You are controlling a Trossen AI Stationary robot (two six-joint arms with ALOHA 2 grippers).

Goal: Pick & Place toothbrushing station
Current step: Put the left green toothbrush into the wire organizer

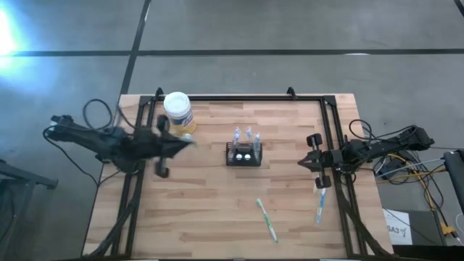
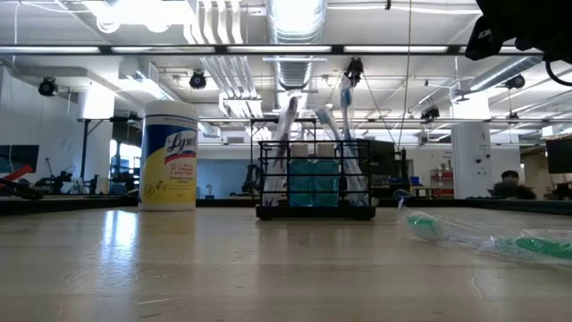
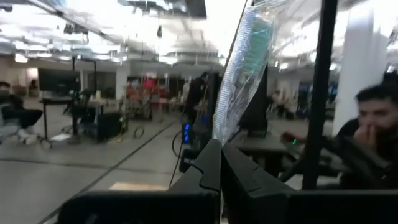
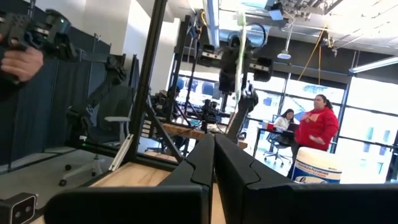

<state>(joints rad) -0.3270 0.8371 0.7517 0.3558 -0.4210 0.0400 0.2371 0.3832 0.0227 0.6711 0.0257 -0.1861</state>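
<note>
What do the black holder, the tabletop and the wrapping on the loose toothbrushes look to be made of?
The holder looks like thin black wire, probably coated metal: open grid sides you can see through. The tabletop looks like sealed wood: pale planks with grain and a soft sheen. The wrapping on the toothbrush nearest the low camera looks like clear, crinkled plastic film, glinting at its folds.

The worktop (image 1: 217, 210) is made of pale wood planks, smooth, with a soft sheen seen in the low view. The station (image 2: 315, 179) is built of thin black wire, matt. The brushes (image 2: 344, 134) standing in it are sealed in clear, glossy plastic wrap. A loose brush (image 2: 483, 234) is likewise wrapped in crinkled clear film. The jar (image 2: 169, 155) is covered by a glossy printed label and capped in white plastic. The left claw (image 3: 221, 163) is moulded in matt black plastic.
</note>
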